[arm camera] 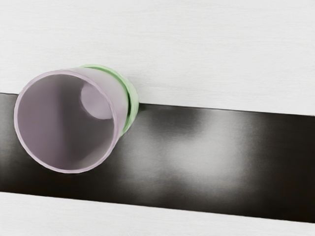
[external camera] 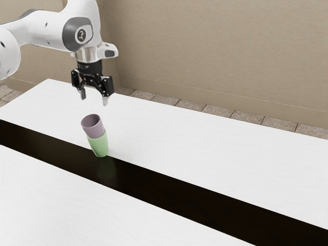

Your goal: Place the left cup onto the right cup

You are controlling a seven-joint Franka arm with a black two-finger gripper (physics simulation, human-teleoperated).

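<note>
A beige wall (external camera: 215, 46) and a strip of stone floor tiles (external camera: 246, 117) lie behind a white table (external camera: 215, 143), which a black band (external camera: 205, 205) crosses lengthwise. The arm (external camera: 46, 28) reaches in over the table's far corner at the exterior view's left. Its gripper (external camera: 94, 98) hangs with fingers spread apart and nothing between them, above the cups and clear of them. The green cup (external camera: 99, 144) stands at the band's far edge, and the purple cup (external camera: 91, 124) sits nested in it, slightly tilted, mouth up.

Purple cup (arm camera: 66, 120) nested in green cup (arm camera: 129, 101), on black stripe (arm camera: 221, 162) of white table (arm camera: 197, 44).
</note>
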